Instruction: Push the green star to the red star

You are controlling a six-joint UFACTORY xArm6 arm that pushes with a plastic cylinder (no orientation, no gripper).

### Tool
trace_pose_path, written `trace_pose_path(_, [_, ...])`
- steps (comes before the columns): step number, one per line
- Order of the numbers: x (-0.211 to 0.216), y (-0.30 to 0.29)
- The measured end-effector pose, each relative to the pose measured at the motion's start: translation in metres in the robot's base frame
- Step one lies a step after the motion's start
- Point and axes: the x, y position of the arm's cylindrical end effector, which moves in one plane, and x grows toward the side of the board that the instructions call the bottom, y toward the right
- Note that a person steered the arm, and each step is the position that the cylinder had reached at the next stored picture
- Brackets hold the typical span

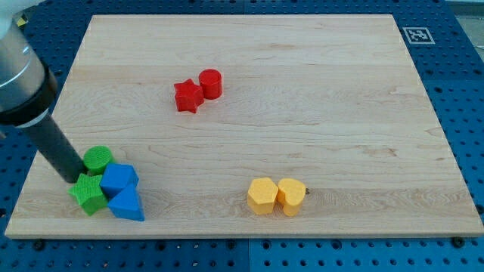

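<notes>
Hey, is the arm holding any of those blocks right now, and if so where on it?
Nothing is held. My tip only pushes; it sits at the green star, beside the green cylinder.

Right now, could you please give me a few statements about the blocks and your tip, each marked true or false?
1. My tip is at the green star, on its upper-left side. True.
2. The red star sits beside the yellow blocks. False: it sits next to the red cylinder.
3. The green star is near the board's lower-left corner. True.
4. The two yellow blocks are far apart. False: they sit side by side.
5. The blue blocks lie by the red star. False: they adjoin the green star.
</notes>
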Motion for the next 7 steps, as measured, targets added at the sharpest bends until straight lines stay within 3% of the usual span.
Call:
trace_pose_path(2, [-0.025,0.051])
trace_pose_path(3, [-0.027,0.051])
trace_pose_path(4, [-0.027,0.012])
trace_pose_path(5, [-0.012,-0.026])
trace_pose_path(6, [0.031,-0.038])
trace_pose_path(7, [0.069,-0.013])
